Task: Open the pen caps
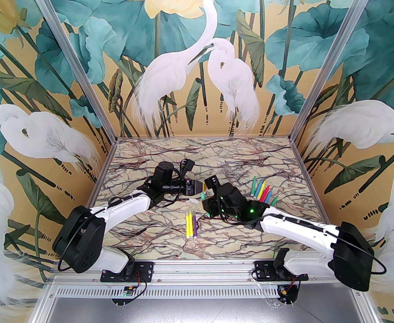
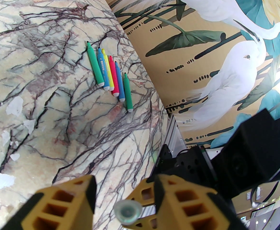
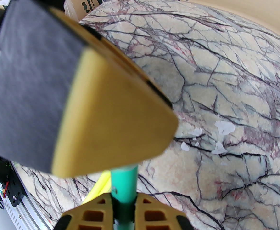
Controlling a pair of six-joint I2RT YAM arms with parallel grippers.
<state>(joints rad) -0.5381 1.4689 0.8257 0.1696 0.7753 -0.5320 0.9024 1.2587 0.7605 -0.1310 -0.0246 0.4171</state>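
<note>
Pinching the teal pen (image 3: 124, 178), your right gripper (image 3: 123, 199) aims its cap (image 2: 128, 211) end-on between the parted jaws of your left gripper (image 2: 124, 180), the pen's long axis running straight toward it.

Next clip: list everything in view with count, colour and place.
uncapped markers: six, green, blue, yellow, pink, blue, green; side by side, right of centre.
markers at front centre: three, two yellow, one purple; lying together.
teal marker: one, teal; held in the air at centre.
pen cap: one, pale see-through; on the teal marker's end.
table: one, veined marble pattern.
left gripper: yellow fingers, open around the pen cap.
right gripper: yellow fingers, shut on the teal marker.
</note>
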